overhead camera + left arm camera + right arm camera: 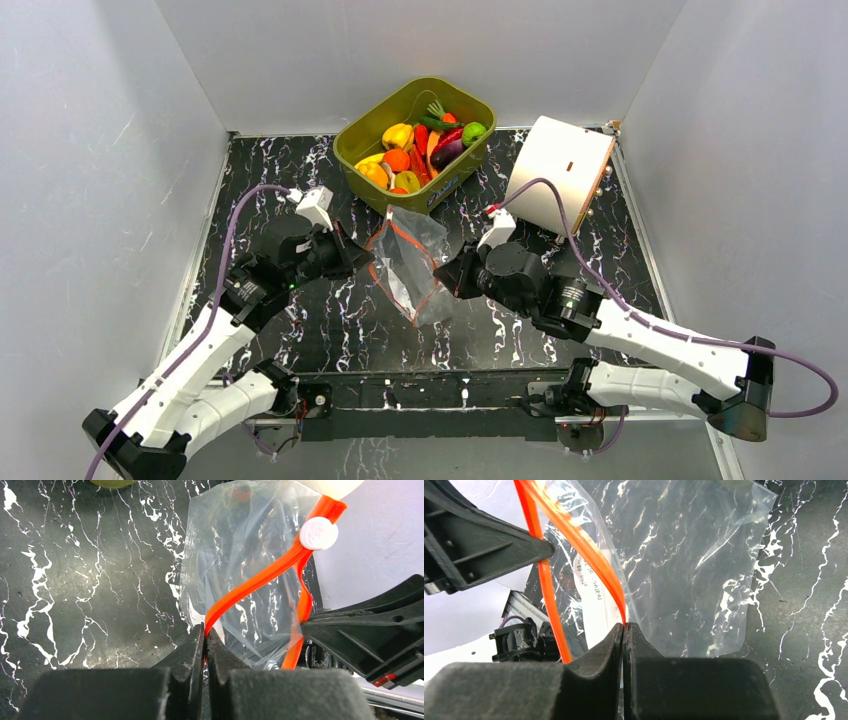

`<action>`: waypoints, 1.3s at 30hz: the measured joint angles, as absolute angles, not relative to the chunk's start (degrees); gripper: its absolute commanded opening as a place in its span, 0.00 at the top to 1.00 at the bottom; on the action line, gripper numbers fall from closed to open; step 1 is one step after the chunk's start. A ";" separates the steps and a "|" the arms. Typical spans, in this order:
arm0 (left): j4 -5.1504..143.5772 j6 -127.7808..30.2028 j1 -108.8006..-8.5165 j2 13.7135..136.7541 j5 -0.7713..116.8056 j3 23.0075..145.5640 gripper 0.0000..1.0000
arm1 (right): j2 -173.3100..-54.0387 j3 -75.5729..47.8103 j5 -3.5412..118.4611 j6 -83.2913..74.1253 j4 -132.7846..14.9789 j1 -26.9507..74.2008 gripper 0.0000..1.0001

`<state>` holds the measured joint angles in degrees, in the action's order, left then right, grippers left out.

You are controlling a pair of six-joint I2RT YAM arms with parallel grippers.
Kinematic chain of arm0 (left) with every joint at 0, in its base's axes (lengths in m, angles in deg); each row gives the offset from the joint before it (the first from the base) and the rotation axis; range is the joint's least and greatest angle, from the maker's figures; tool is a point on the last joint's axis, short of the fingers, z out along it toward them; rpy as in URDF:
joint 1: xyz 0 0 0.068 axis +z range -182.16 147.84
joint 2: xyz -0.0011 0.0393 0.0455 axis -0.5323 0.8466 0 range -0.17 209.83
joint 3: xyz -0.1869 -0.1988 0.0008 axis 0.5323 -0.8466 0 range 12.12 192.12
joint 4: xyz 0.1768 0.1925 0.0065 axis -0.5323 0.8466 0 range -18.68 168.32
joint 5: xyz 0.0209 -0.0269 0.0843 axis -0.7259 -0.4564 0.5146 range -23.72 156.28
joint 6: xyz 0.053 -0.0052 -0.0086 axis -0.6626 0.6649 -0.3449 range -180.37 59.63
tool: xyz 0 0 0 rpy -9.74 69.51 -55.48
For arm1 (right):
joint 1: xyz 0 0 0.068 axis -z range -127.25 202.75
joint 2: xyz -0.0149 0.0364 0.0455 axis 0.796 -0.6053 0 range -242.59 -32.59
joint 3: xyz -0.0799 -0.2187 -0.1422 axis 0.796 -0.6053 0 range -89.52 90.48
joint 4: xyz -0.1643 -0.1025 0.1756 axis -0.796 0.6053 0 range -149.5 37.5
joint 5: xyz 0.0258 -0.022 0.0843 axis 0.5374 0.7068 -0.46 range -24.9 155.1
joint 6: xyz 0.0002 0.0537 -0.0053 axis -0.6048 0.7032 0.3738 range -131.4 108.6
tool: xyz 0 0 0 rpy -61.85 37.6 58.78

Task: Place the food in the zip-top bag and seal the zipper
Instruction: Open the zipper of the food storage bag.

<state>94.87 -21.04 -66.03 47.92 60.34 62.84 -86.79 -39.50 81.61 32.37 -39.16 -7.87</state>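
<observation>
Twice over, pinching the zipper (260,580) of the bag (408,265): left gripper (205,630) pressed together on one lip, right gripper (624,627) on the other. Holding the mouth parted over the table (330,320), near the tub (460,178) containing the food (400,160).

At the back of the black marble-look table top with white veins (330,330), an olive-green rectangular plastic tub (462,178), turned at an angle to the table edges. To the right of the tub, near it but not touching, a white flat square panel with a brown edge (555,170), tilted up in the right back corner. Around three sides, plain pale grey walls (100,150), meeting the table at its edges.
</observation>
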 measured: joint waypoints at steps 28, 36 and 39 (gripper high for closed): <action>95.33 -20.69 -66.03 51.64 57.57 65.79 1.00 | -108.80 -21.57 74.69 35.52 -38.15 -7.89 0.60; 95.57 -20.77 -66.03 51.60 57.17 65.87 1.00 | -113.23 -19.10 79.41 32.76 -32.95 -7.89 0.92; 97.58 -21.56 -66.03 51.64 57.94 67.14 1.00 | -113.21 -18.23 82.71 31.78 -31.10 -7.91 1.00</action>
